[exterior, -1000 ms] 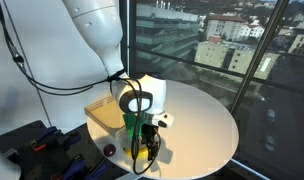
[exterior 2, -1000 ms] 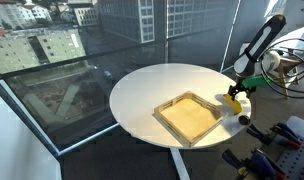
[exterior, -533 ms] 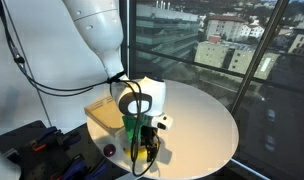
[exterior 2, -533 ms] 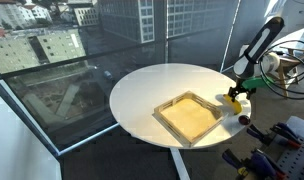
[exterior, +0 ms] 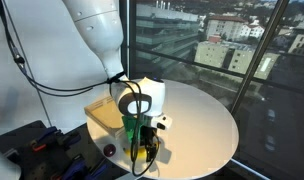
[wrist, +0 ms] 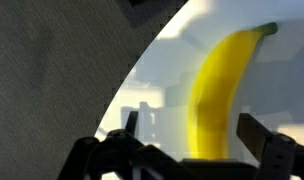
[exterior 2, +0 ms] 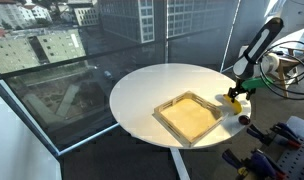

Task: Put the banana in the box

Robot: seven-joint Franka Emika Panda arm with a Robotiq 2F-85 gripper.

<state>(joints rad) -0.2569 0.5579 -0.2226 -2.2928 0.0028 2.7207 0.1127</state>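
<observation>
Well, the gripper [exterior 2: 237, 94] hangs low over the edge of the round white table [exterior 2: 157, 85]. Its jaws are spread as wide as they go, and they have hold of nothing.

In the wrist view the banana [wrist: 217, 95] lies flat on the table directly beneath the gripper, between its two dark fingers [wrist: 257, 135]. Bare white tabletop shows on either side of the fruit, so neither finger touches it. It runs lengthwise away from the wrist, with its darker stem end at the far tip, and it bows a little toward one finger. On the other finger's side the table's curved rim cuts across, and past that there is grey carpet [wrist: 52, 80].

In both exterior views the yellow of the banana [exterior: 134, 152] shows just under the fingertips, right at the table's rim. The box [exterior 2: 190, 116], a shallow tan tray with low walls, sits on the table just beside the gripper, toward the table's middle, and the banana lies outside it.

In an exterior view a small dark red round thing [exterior: 108, 151] sits near the gripper, on the side away from the window. It is on the table. Above the gripper the white arm [exterior: 97, 35] rises out of view
</observation>
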